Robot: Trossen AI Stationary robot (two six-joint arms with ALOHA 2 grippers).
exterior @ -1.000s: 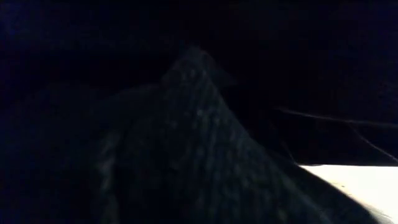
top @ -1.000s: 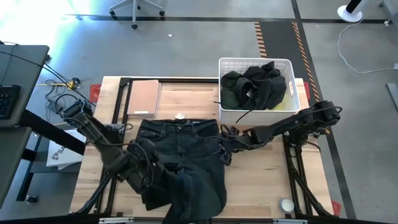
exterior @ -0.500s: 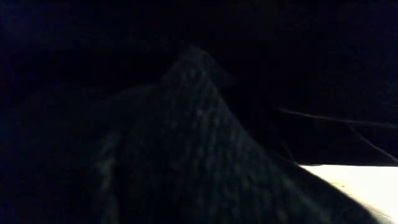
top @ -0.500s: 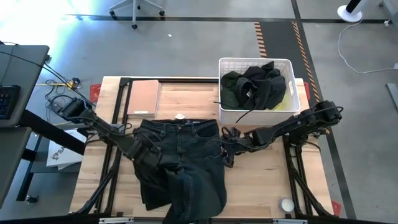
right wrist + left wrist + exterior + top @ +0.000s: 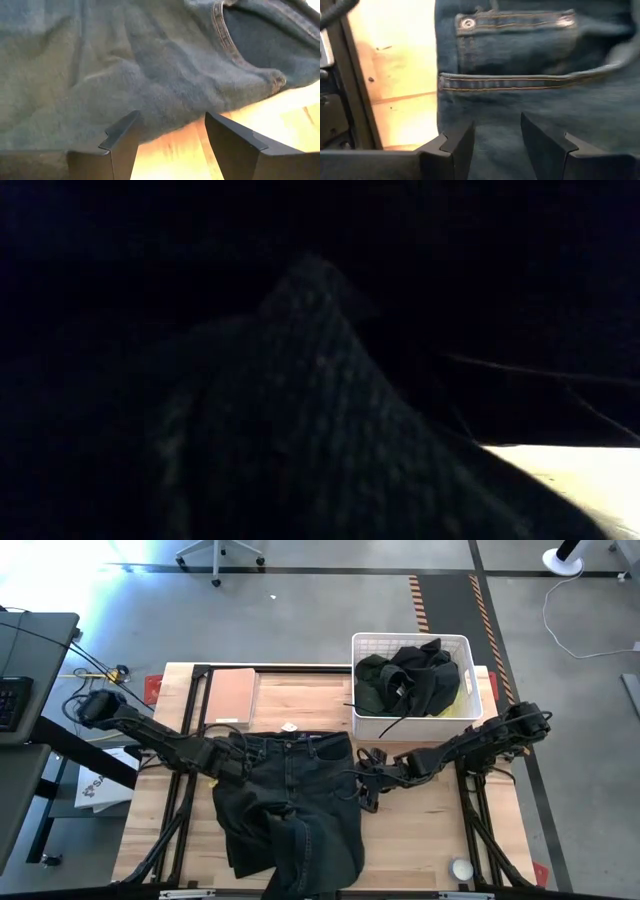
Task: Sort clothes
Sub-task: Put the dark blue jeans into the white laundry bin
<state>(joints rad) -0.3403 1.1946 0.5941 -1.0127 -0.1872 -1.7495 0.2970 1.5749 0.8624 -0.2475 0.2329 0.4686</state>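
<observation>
A pair of dark blue jeans [image 5: 295, 800] lies flat on the table, its waistband toward the far edge and its legs folded near the front edge. My left gripper [image 5: 232, 762] stands open over the jeans' left hip, by the pocket [image 5: 515, 55]. My right gripper [image 5: 366, 788] is open and low at the jeans' right edge [image 5: 165, 100], with bare wood between its fingers. More dark clothes [image 5: 410, 680] and a neon yellow one [image 5: 466, 690] fill the white basket [image 5: 410, 636]. In the low view, dark cloth [image 5: 300, 410] covers nearly everything.
A flat tan board [image 5: 232, 695] lies at the far left of the table. The basket stands at the far right. A small white round thing [image 5: 461, 868] sits near the front right corner. Bare wood shows to the right of the jeans.
My left gripper has moved from the jeans' left leg toward the table's far edge, up to the left hip, and has opened on the way. The jeans lie much as before. My right gripper has kept still.
</observation>
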